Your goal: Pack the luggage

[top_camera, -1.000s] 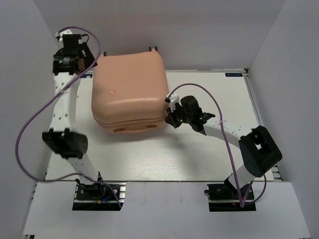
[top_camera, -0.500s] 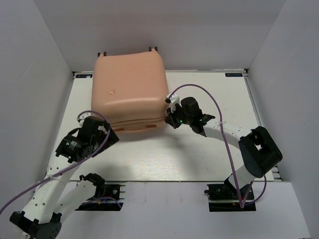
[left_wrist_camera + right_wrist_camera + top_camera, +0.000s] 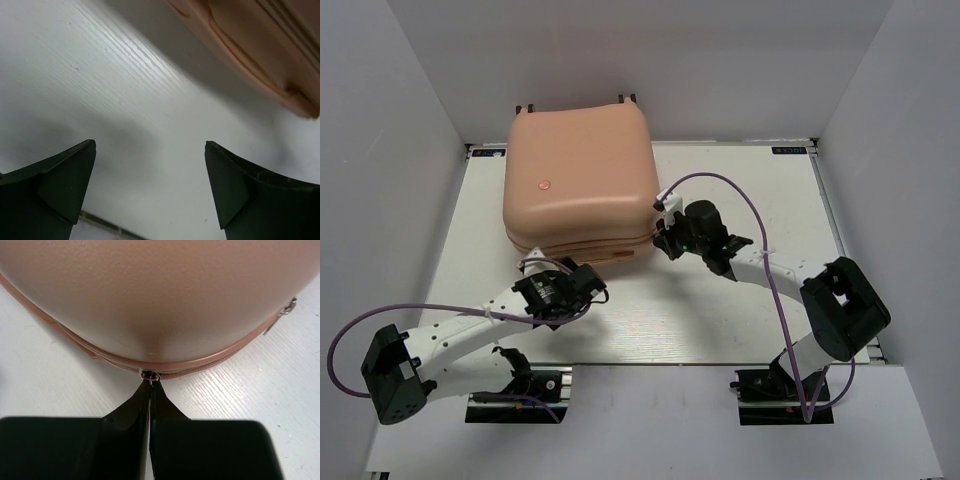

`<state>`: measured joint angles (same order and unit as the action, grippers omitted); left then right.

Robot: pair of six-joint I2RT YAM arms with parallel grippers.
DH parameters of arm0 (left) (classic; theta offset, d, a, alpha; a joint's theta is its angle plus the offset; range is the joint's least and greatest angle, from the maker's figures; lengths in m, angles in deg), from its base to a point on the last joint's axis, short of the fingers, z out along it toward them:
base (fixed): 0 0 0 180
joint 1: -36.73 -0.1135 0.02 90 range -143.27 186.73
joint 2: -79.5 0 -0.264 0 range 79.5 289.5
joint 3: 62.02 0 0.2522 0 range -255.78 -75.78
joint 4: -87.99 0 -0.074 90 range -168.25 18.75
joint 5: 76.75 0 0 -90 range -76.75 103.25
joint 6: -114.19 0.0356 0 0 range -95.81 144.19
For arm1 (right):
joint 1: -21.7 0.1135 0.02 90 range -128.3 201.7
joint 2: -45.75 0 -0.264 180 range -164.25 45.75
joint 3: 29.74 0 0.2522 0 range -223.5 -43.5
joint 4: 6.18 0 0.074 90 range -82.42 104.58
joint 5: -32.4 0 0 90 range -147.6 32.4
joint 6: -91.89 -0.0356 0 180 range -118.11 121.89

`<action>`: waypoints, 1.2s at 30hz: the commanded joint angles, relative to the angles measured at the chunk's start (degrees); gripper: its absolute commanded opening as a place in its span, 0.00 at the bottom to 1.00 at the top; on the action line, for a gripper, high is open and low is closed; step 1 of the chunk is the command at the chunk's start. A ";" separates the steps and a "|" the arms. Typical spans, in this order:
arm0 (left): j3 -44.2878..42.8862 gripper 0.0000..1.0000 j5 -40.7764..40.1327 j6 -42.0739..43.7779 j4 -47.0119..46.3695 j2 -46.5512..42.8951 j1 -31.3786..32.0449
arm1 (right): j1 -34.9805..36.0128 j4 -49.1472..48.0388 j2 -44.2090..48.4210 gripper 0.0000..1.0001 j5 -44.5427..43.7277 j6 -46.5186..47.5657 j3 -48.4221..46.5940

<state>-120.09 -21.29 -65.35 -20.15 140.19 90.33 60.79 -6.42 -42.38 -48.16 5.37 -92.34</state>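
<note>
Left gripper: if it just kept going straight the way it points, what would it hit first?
Probably the bare table, just short of the luggage; the left gripper is open and depth is unclear.

The top external camera looks steeply down from above and behind the arm bases, taking in the whole white wood-grain table [image 3: 720, 310] and the pale peach hard-shell suitcase [image 3: 575, 170]. The left wrist camera faces forward, low over the tabletop, past the spread left gripper [image 3: 150, 145], with the suitcase ahead and to the right of its fingers. The right wrist camera sits very close to the shell, and the right gripper [image 3: 150, 385] pinches a small metal zipper pull [image 3: 149, 375] straight ahead. All three views share the suitcase's lower side and the adjoining tabletop.
</note>
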 commanded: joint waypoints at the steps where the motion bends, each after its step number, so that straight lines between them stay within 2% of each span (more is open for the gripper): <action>1: 2.13 1.00 -11.15 -18.20 -1.24 -0.05 0.80 | -0.07 -1.82 1.92 0.00 -2.31 1.43 1.55; 2: 2.13 1.00 -11.94 -22.48 -0.63 0.13 0.97 | 0.02 -1.65 1.83 0.00 -2.40 1.35 1.90; 7: 1.51 1.00 -17.48 -28.83 -1.94 4.43 1.15 | -0.42 -1.91 1.74 0.00 -2.93 1.88 2.96; 14: 4.67 0.97 -19.86 -29.90 -9.22 6.46 -0.34 | -0.77 -2.17 2.36 0.00 -0.64 2.75 3.22; 15: 5.46 0.97 -19.95 -26.69 -14.55 6.38 -1.04 | -0.60 -2.26 2.44 0.00 -0.56 3.62 3.83; 17: 8.53 0.95 -17.50 -20.90 -19.41 6.64 -3.66 | -0.86 -2.17 2.71 0.00 -0.47 4.24 4.10; 18: 9.67 0.95 -14.88 -16.85 -27.53 6.90 -4.64 | -0.77 -2.09 2.80 0.00 -0.73 4.42 4.19; 21: 10.04 0.91 -8.54 -12.79 -32.41 10.05 -8.58 | -1.03 -1.99 3.06 0.00 -0.56 4.51 4.36; 24: 10.73 0.89 -6.07 -11.46 -34.81 12.34 -10.36 | -1.04 -2.08 3.23 0.00 -0.12 4.86 4.54; 26: 12.05 0.89 -5.54 -8.04 -40.94 12.26 -10.36 | -1.12 -2.08 3.06 0.00 -0.11 4.95 4.54; 30: 13.29 0.88 -3.42 -5.21 -42.02 9.90 -9.93 | -1.38 -1.73 2.80 0.00 -0.12 4.95 4.54; 33: 13.99 0.89 -6.14 -4.25 -39.56 5.68 -8.44 | -1.56 -1.82 2.71 0.00 -0.12 4.86 4.54; 36: 14.69 0.90 -7.28 -1.36 -42.89 2.51 -8.25 | -1.56 -1.82 2.62 0.00 -0.38 4.95 4.45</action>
<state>-105.58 -24.33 -69.74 -57.11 145.89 81.87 60.26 -10.24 -41.18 -47.77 9.44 -88.95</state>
